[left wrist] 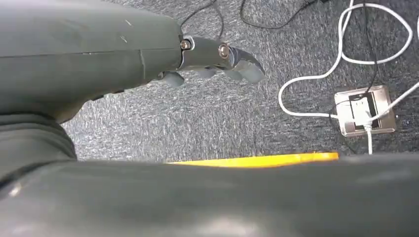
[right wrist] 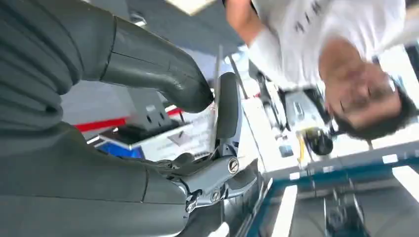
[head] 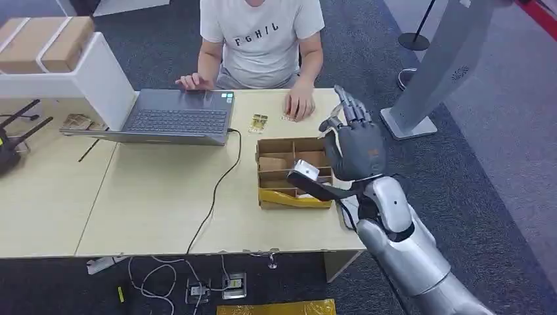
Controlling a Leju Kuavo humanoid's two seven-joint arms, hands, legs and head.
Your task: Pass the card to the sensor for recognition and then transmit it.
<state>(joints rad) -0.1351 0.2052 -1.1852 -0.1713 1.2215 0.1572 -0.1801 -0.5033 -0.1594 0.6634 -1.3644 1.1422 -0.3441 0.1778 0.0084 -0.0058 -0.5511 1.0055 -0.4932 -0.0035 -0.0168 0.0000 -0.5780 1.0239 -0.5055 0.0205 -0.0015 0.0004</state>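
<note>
My right hand (head: 355, 146) is raised beside the table's right end, fingers pointing up. It pinches a thin card (right wrist: 216, 101) edge-on between thumb and a finger; in the head view only a pale sliver of the card (head: 326, 127) shows at the thumb. The grey sensor stand (head: 441, 69) rises on the carpet to the right of the hand, apart from it. A cardboard card box (head: 291, 172) with compartments lies on the table just left of the hand. My left hand (left wrist: 217, 55) hangs over the carpet, holding nothing.
A person sits across the table, one hand (head: 300, 105) resting by loose cards (head: 258, 123), the other on an open laptop (head: 177, 118). A black cable (head: 217, 190) crosses the table (head: 151, 210). Floor sockets and white cables (left wrist: 363, 111) lie below.
</note>
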